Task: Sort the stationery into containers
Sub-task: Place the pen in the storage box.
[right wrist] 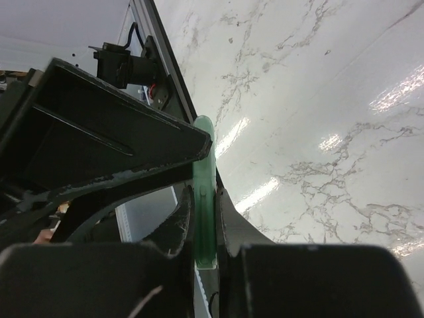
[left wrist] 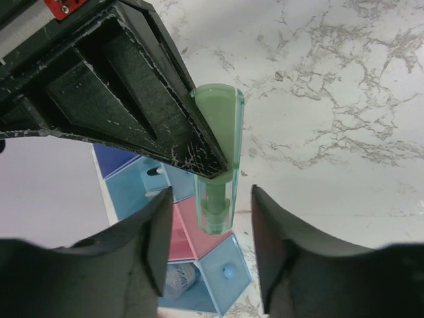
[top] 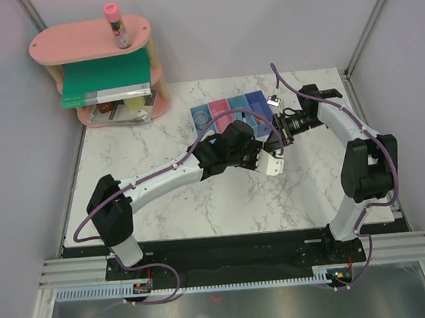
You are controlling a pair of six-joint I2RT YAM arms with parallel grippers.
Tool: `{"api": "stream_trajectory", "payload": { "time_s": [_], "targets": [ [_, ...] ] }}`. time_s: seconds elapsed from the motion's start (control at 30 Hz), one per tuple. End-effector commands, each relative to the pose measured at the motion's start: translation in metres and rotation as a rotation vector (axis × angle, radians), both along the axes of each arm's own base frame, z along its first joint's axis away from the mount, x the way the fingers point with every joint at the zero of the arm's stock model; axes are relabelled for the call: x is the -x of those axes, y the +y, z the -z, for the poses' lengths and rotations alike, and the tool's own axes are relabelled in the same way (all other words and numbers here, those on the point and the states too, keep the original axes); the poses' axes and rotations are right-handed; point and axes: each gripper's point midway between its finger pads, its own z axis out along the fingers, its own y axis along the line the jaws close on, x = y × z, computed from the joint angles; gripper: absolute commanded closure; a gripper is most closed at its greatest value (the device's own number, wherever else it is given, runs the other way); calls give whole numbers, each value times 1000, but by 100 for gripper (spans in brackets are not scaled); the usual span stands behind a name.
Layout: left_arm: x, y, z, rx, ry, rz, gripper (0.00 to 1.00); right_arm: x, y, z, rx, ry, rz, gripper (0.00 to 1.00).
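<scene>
A translucent green eraser-like piece (left wrist: pixel 220 132) is pinched upright between the fingers of my right gripper (right wrist: pixel 204 195), and it also shows in the right wrist view (right wrist: pixel 204 165). My left gripper (left wrist: pixel 211 199) is open, with its jaws on either side of the piece's lower end and not touching it. From above, the left gripper (top: pixel 264 155) and the right gripper (top: pixel 276 141) meet just in front of the row of four bins (top: pixel 231 112). The bins lie below in the left wrist view (left wrist: pixel 192 232). A clear round pot (top: pixel 203 118) sits in the leftmost light blue bin.
A pink oval two-tier shelf (top: pixel 89 43) stands at the back left, with a pink-capped tube (top: pixel 116 25) on top and a big green book (top: pixel 107 77) on its lower tier. White marble table (top: pixel 165 207) lies in front.
</scene>
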Motion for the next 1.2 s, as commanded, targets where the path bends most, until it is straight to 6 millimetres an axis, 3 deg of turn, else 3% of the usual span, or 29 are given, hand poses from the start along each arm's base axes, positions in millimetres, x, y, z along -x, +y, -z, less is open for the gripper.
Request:
{"api": "stream_trajectory", "payload": {
  "time_s": [0.0, 0.03, 0.13, 0.3, 0.43, 0.47, 0.5, 0.53, 0.6, 0.67, 0.7, 0.8, 0.97, 1.17],
  "targets": [
    [-11, 1, -13, 30, -43, -58, 36, 4, 3, -12, -15, -55, -20, 100],
    [-11, 3, -18, 42, -43, -76, 24, 3, 3, -13, -14, -61, -20, 100],
    [-11, 14, -27, 68, -26, -139, 11, -2, 3, -14, -2, -75, -18, 100],
    [-4, 38, -32, 80, 20, -243, 9, -28, 0, -7, 55, -119, 1, 100],
    [5, 62, -34, 72, 90, -315, 7, -88, -12, -3, 205, -262, 150, 100],
    [4, 67, -35, 73, 104, -337, 6, -114, -19, -1, 270, -321, 236, 100],
    [3, 70, -35, 76, 119, -356, 6, -127, -24, 1, 307, -352, 269, 100],
    [4, 74, -33, 84, 158, -394, 6, -143, -27, -5, 329, -397, 305, 100],
    [2, 86, -23, 59, 229, -446, 6, -176, -40, 1, 415, -451, 407, 100],
    [-1, 102, -9, 37, 308, -514, 6, -205, -46, -8, 447, -522, 479, 100],
    [-4, 106, -3, 28, 335, -536, 6, -216, -53, 2, 490, -523, 515, 100],
    [-13, 121, 9, 29, 411, -615, 6, -248, -65, 4, 564, -594, 599, 100],
    [-19, 137, 14, 71, 536, -669, 6, -280, -74, 18, 621, -662, 677, 100],
    [-15, 144, 18, 67, 611, -680, 6, -291, -62, 49, 661, -679, 662, 100]
  ]
}}
